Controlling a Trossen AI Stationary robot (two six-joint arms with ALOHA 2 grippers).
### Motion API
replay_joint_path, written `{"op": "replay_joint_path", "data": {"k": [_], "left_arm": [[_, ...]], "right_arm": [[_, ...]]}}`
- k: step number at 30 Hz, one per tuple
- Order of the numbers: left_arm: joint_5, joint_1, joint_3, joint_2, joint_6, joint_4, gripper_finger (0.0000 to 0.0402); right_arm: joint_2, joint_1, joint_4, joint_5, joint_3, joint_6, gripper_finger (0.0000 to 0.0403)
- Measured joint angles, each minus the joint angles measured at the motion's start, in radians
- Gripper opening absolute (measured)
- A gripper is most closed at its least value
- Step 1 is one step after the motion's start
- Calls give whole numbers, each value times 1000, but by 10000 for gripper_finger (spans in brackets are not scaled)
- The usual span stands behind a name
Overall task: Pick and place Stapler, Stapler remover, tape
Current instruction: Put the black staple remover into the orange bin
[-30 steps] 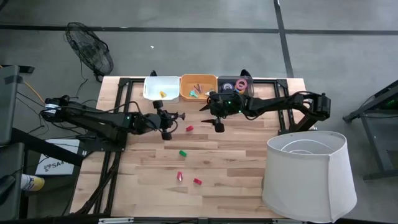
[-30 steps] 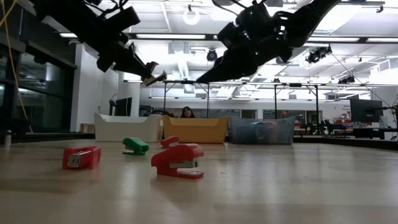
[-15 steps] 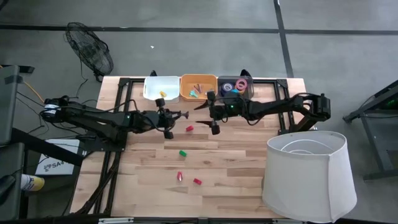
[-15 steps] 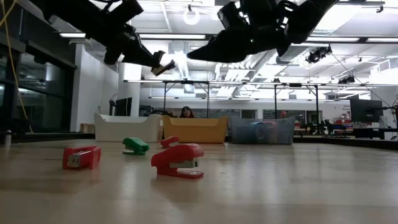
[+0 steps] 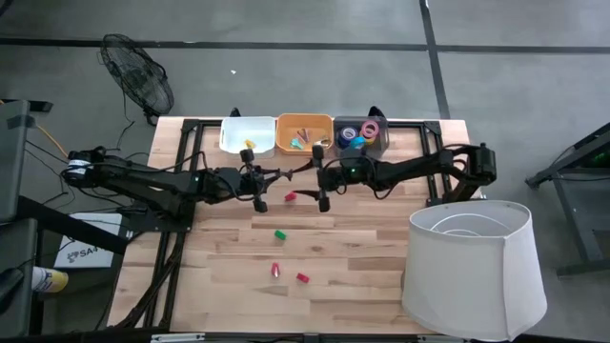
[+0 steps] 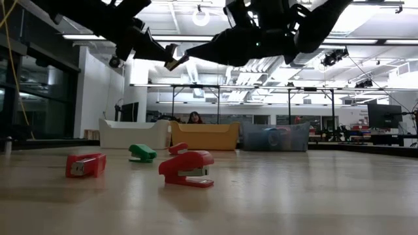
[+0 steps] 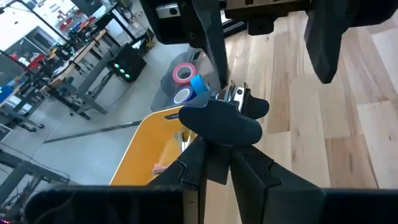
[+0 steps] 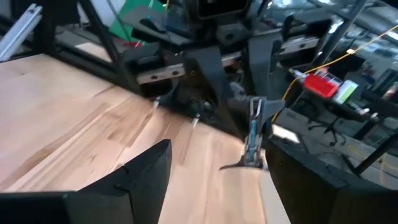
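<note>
Both dark arms are raised above the table and stretched toward each other, meeting near its middle. The left gripper [image 5: 285,174] is held out level at the end of the left arm, its fingers [image 7: 211,158] pressed together on a black-handled staple remover [image 7: 229,115] whose metal prongs project past the fingertips. The right gripper [image 5: 307,176] is positioned directly opposite, fingers [image 8: 146,171] spread wide, the staple remover lying just ahead of and between them. The two grippers are seen nearly tip to tip.
</note>
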Motion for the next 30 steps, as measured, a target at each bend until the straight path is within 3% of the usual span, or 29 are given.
{"op": "replay_joint_path", "data": {"k": [13, 17, 22, 30], "left_arm": [[-6, 1, 0, 3, 5, -6, 49], [-4, 0, 1, 3, 11, 6, 49], [-6, 0, 1, 3, 13, 5, 49], [16, 0, 0, 3, 55, 61, 49]], "right_arm": [[77, 2, 120, 91, 1, 2, 245], [79, 1, 133, 186, 1, -3, 241], [63, 2, 117, 226, 0, -16, 241], [62, 0, 126, 167, 0, 7, 240]]}}
